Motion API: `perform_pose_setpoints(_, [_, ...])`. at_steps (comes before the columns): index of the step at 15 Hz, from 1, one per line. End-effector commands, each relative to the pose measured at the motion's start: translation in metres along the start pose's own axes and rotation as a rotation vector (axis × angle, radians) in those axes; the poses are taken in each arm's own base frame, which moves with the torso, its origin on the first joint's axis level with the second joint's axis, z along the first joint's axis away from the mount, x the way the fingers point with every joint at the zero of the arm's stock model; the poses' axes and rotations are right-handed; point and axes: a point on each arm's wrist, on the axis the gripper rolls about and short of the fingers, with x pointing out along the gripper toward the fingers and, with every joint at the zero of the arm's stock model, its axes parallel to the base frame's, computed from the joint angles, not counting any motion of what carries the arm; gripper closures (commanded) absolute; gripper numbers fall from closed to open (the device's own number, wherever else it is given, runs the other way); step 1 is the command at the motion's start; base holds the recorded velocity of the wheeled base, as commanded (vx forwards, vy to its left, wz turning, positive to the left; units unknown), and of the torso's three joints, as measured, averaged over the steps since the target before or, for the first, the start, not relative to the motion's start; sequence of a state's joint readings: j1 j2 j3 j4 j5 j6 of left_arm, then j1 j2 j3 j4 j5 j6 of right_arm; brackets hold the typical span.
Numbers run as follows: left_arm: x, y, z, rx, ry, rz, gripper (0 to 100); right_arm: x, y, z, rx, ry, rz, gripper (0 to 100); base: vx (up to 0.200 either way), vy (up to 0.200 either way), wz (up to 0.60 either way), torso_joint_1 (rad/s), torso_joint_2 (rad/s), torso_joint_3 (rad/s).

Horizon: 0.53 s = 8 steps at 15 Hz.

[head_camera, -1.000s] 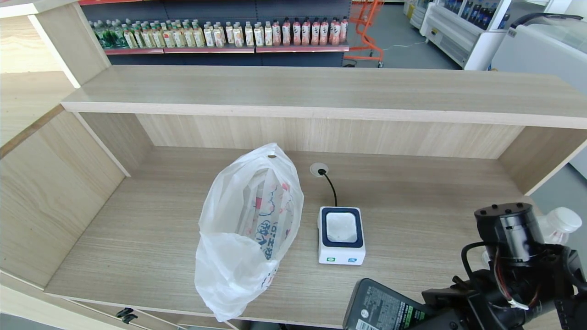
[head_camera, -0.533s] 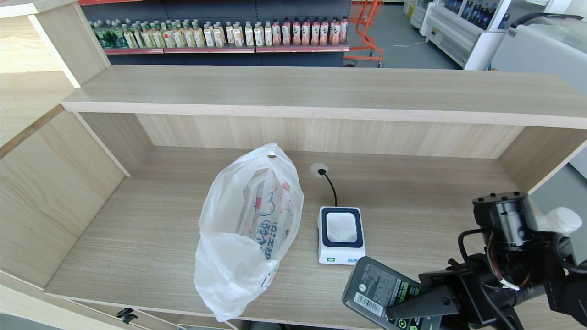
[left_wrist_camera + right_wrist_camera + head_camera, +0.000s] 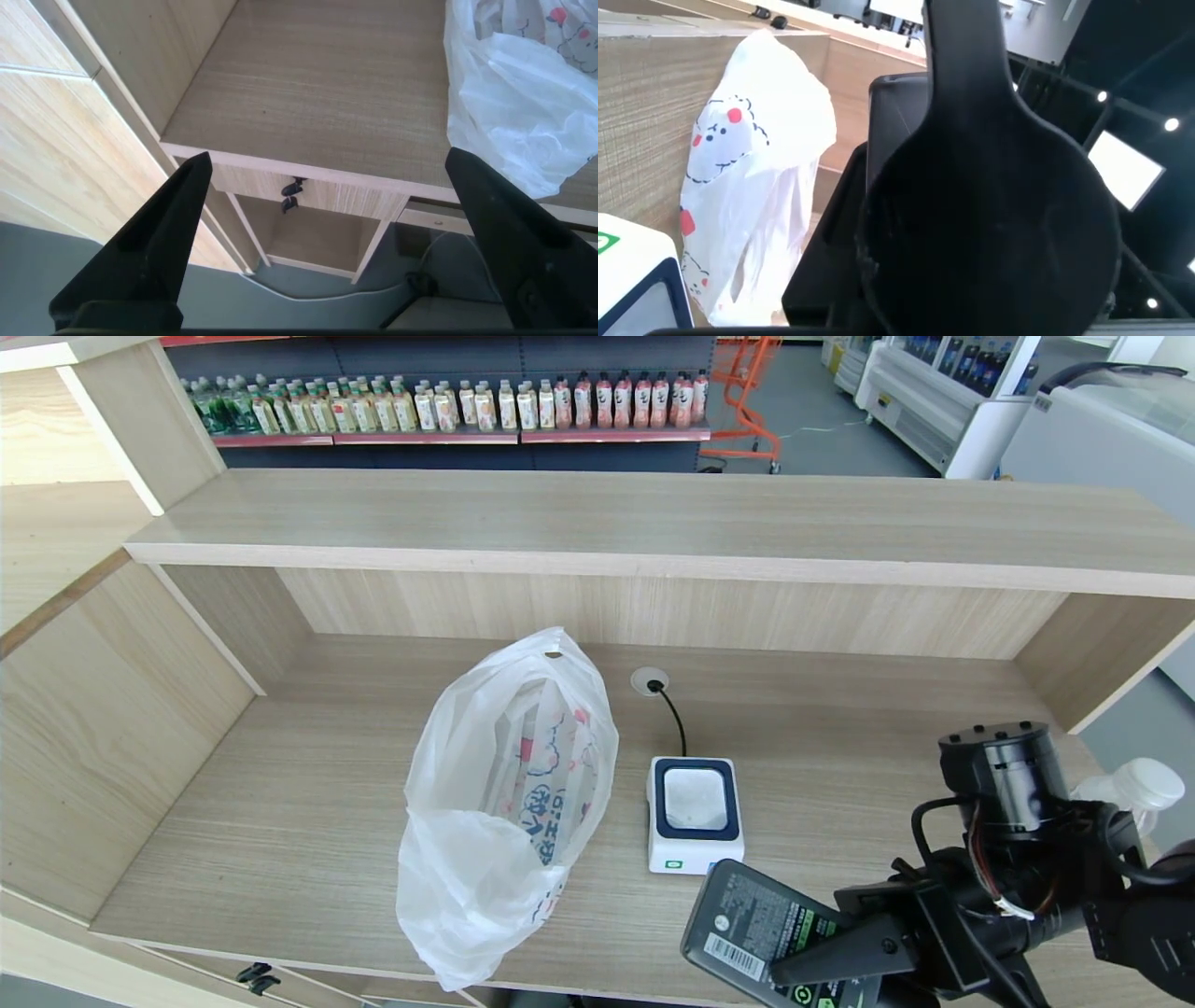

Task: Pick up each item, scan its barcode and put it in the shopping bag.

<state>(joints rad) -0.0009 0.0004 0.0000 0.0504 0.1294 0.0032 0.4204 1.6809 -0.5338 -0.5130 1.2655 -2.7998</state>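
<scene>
Right gripper [image 3: 822, 963] is clamped on a dark flat packet [image 3: 742, 919], held barcode side up just in front of the scanner [image 3: 695, 814], the white shopping bag [image 3: 504, 803] just left of the scanner, the left gripper [image 3: 327, 159] spread wide farther left.

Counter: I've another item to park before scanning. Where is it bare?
Bare wood lies between the shopping bag and the left wall, and behind the scanner right of its cable. Crowded front right: the right hand holds a dark packet beside the scanner.
</scene>
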Motion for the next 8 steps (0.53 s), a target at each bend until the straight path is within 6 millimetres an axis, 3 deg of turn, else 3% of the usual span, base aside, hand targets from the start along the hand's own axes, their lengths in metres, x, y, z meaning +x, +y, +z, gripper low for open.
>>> perform_pose_setpoints(1, [0.0, 0.0, 0.0, 0.0, 0.001, -0.001, 0, 0.002, 0.0, 0.0, -0.025, -0.006, -0.004, 100, 0.0, 0.0, 0.0, 0.0, 0.0, 0.0])
perform_pose_setpoints(6, [0.0, 0.0, 0.0, 0.0, 0.0, -0.001, 0, 0.001, -0.003, 0.002, -0.032, -0.002, 0.003, 100, 0.0, 0.0, 0.0, 0.0, 0.0, 0.0])
perform_pose_setpoints(8, [0.0, 0.0, 0.0, 0.0, 0.001, -0.001, 0, -0.01, -0.022, 0.005, 0.04, 0.033, 0.018, 100, 0.0, 0.0, 0.0, 0.0, 0.0, 0.0])
